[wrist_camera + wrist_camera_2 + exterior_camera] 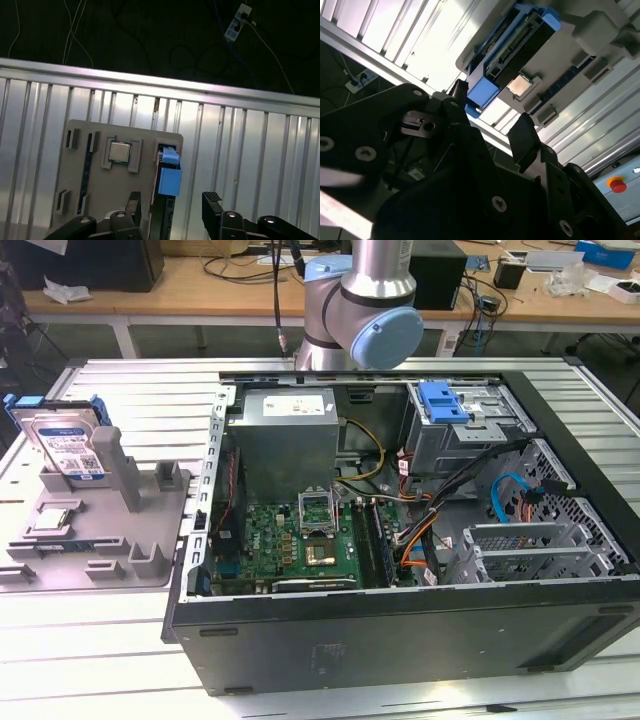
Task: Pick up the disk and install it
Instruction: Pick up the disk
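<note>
Hand [172, 210] spread wide, empty; disk [169, 179] upright in grey holder [100, 192], lined up betw fingertips [212, 201], not touching.

My arm [362, 310] is cut off at the exterior view's top edge, and the grey holder [100, 540] hides the lower part of the disk [66, 440].

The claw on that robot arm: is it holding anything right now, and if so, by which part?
Nothing is held. The claw is open, its fingers apart and empty, and the disk stands in its grey holder.
</note>
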`<state>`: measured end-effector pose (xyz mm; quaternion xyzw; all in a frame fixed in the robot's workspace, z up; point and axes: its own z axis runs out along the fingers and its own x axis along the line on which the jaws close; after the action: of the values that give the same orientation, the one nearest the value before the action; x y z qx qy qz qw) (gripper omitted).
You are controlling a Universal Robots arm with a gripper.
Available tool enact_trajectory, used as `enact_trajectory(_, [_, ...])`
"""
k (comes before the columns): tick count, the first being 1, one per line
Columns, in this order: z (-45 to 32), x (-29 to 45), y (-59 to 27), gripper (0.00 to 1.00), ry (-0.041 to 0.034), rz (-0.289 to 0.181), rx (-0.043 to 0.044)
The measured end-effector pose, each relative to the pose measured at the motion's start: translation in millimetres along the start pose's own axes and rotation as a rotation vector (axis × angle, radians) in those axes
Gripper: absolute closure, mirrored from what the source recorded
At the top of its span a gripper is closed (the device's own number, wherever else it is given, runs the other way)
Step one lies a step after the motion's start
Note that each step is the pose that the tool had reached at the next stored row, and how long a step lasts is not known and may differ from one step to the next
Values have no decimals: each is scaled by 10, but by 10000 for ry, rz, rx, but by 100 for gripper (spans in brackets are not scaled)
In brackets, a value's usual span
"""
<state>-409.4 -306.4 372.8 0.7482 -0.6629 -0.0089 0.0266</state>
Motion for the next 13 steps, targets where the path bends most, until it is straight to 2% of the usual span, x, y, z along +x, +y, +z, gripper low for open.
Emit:
enact_trajectory(3, [5, 0, -1, 40, -21, 386, -7])
enact_trajectory(5, [10, 0, -1, 40, -48, 911, -19])
enact_trajectory(7, [13, 0, -1, 40, -53, 1130, -23])
enact_trajectory(13, [60, -2, -3, 40, -39, 1139, -24])
